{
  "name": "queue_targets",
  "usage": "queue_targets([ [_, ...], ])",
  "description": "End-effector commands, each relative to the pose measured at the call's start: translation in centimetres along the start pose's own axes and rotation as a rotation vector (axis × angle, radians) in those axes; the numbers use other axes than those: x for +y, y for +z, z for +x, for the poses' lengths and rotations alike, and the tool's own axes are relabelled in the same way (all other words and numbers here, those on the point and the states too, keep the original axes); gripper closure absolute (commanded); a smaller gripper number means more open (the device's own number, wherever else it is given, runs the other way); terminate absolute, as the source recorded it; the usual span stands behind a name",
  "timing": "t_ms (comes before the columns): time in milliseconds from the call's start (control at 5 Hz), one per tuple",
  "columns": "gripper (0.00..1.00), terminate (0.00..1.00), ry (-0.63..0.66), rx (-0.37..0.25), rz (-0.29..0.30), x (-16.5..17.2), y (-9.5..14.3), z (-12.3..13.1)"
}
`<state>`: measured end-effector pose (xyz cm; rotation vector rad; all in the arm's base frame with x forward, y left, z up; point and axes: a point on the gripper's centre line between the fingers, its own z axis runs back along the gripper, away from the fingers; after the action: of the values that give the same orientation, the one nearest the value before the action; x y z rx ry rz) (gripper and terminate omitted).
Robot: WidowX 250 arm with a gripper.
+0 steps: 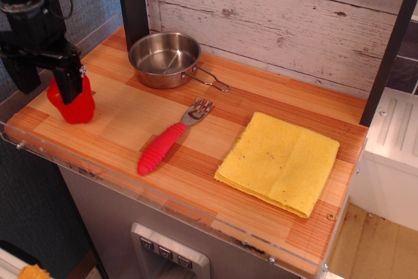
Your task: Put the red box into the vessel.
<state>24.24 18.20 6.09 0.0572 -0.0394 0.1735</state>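
The red box is a glossy red toy pepper (80,107) standing near the left end of the wooden counter; its stem is hidden behind my gripper. My black gripper (47,83) has come down over it, open, with one finger (68,84) in front of the pepper's top and the other to its left. The jaws are not closed on the pepper. The vessel, a small round steel pan (145,74) with a wire loop handle (213,82), stands empty at the back of the counter, to the right of and behind the pepper.
A fork with a red handle (161,148) lies mid-counter, tines toward the pan. A folded yellow cloth (279,161) lies at the right. A clear plastic lip (130,191) runs along the front edge. A dark post (132,1) stands behind the pan.
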Motion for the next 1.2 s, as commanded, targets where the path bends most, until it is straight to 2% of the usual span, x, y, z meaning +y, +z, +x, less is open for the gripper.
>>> queue_targets([
  [0, 0.00, 0.00, 0.070, -0.035, -0.010, -0.4, -0.1, 1.8],
  [600, 0.00, 0.00, 0.045, -0.009, -0.003, -1.1, -1.2, 3.3],
  [800, 1.00, 0.00, 0.012, -0.012, 0.002, -1.2, -1.1, 3.1],
  [1000, 1.00, 0.00, -0.043, -0.032, -0.015, -1.3, 0.2, 2.8],
])
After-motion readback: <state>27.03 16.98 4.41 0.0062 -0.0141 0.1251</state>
